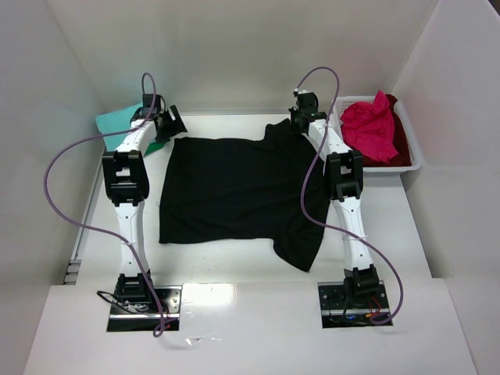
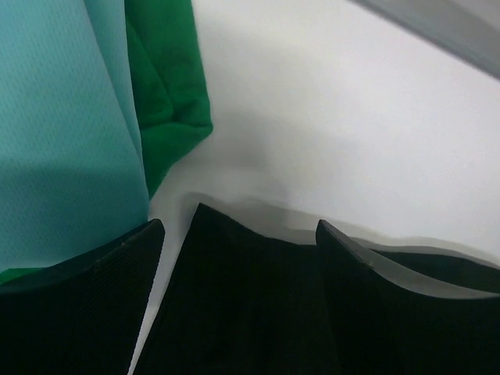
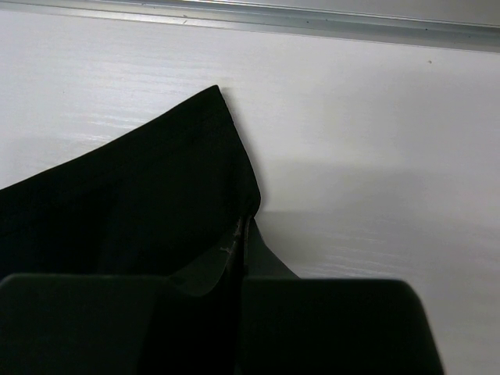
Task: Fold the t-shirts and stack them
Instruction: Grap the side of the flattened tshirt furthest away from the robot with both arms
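The right fingers (image 3: 268, 264) are pressed together on the 1 o'clock edge of the black t-shirt (image 1: 234, 187), likely to tug it flat; the left fingers (image 2: 375, 305) stand spread over its 11 o'clock corner, ready to pinch. It lies open on the bench (image 1: 234, 266), not yet folded.

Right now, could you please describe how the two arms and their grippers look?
The left arm and right arm are white links with black joint housings, on metal base plates. A purple cable loops along each. The left gripper and right gripper are black, with tapered fingers.
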Available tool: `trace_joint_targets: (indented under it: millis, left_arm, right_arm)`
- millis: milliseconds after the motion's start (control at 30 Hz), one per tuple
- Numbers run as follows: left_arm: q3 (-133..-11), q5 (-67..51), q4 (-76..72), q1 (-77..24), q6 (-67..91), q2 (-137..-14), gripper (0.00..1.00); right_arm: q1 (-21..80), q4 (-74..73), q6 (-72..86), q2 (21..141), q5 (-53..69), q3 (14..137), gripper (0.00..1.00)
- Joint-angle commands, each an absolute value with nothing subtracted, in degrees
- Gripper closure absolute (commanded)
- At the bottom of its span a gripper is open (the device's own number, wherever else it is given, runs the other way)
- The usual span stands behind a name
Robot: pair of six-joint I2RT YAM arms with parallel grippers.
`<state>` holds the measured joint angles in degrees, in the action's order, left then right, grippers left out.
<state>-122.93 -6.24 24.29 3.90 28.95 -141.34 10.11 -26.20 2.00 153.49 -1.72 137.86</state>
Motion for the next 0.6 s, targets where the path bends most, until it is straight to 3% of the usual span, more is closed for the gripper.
trace_joint_targets:
  millis: [0,300,567]
  left_arm:
    - [-118.14,-7.29,23.38,4.22,28.83,-137.38,0.14]
    - [-114.87,-7.29,21.88,4.22,29.44,-137.20,0.14]
    - [-120.84,-6.68,21.97,4.22,30.50,-141.50,0.29]
  right_arm:
    - [10.55,-29.44,1.23,151.44,-3.34,136.14,1.00]
    - [10.55,-29.44,1.23,151.44,-2.81,135.53,1.00]
    - [10.55,-29.44,1.23,150.91,-3.34,135.53,1.00]
